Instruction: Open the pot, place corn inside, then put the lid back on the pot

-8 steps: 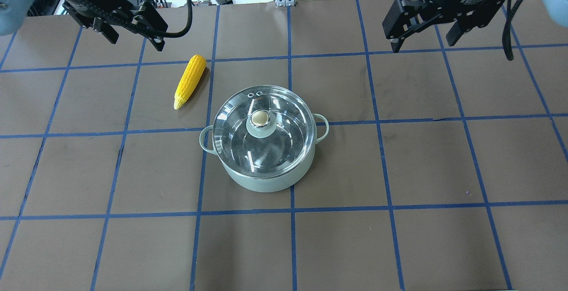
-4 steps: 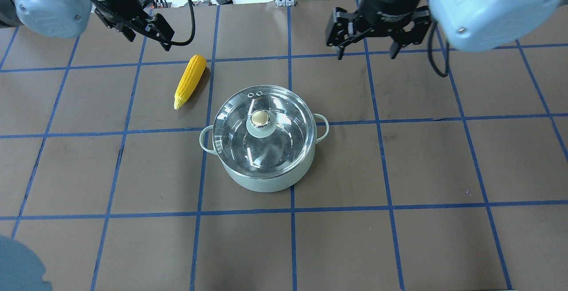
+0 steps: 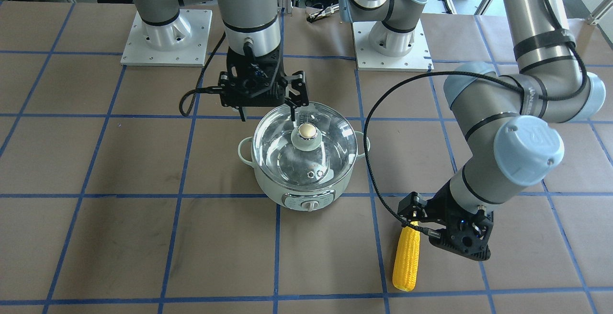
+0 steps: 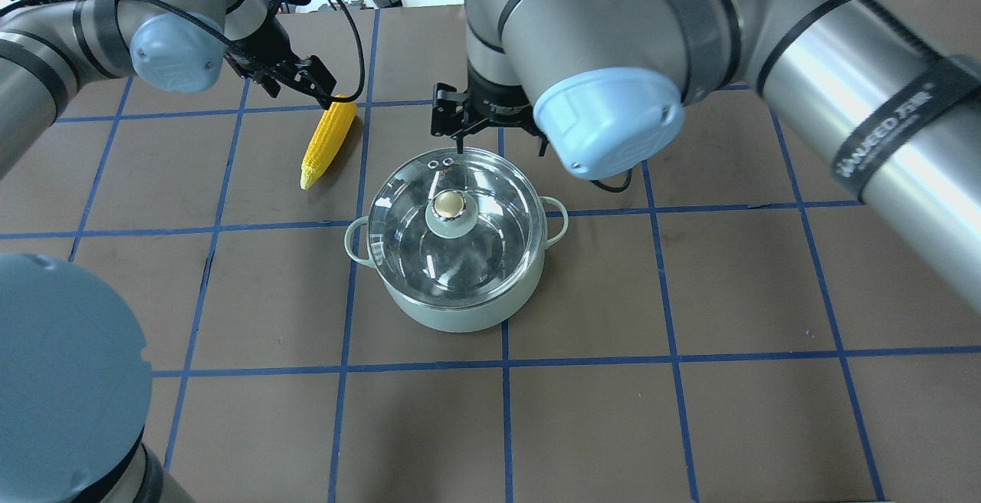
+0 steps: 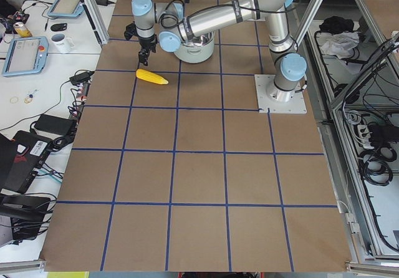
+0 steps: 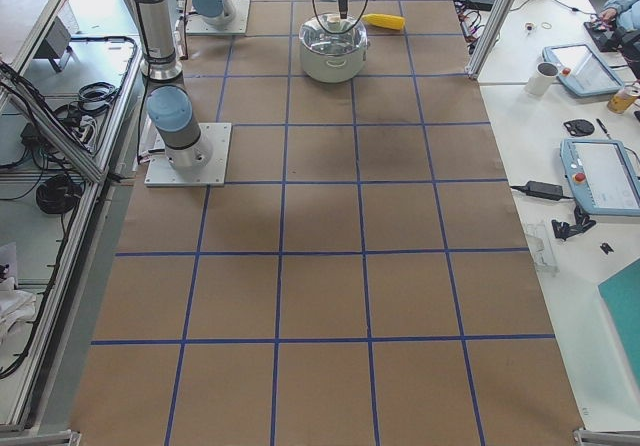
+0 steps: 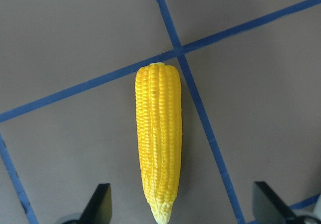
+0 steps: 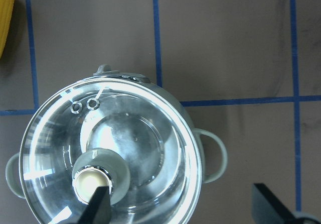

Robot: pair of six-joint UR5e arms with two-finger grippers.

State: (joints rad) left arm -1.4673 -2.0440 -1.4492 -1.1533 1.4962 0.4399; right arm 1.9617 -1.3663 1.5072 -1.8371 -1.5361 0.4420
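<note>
The mint-green pot [image 4: 460, 311] stands mid-table with the glass lid [image 4: 490, 246] on it, beige knob [image 4: 450, 204] up. The yellow corn [image 4: 328, 141] lies flat on the table, apart from the pot, beyond it and to its left. My left gripper [image 4: 303, 85] is open above the corn. In the left wrist view the corn [image 7: 158, 133] lies between the spread fingers [image 7: 100, 204]. My right gripper [image 3: 268, 108] is open and empty above the pot. In the right wrist view the knob [image 8: 93, 181] sits by one finger [image 8: 98, 209].
The table is brown paper with a blue tape grid. Both arm bases [image 3: 165, 41] [image 3: 392, 41] stand at the robot's edge. My right arm [image 4: 766, 50] spans the upper right and my left elbow [image 4: 61, 380] fills the lower left of the overhead view.
My right gripper has moved left from the far right to above the pot. My left gripper has moved right to over the corn's thick end. Both stay open; pot, lid and corn have not moved.
</note>
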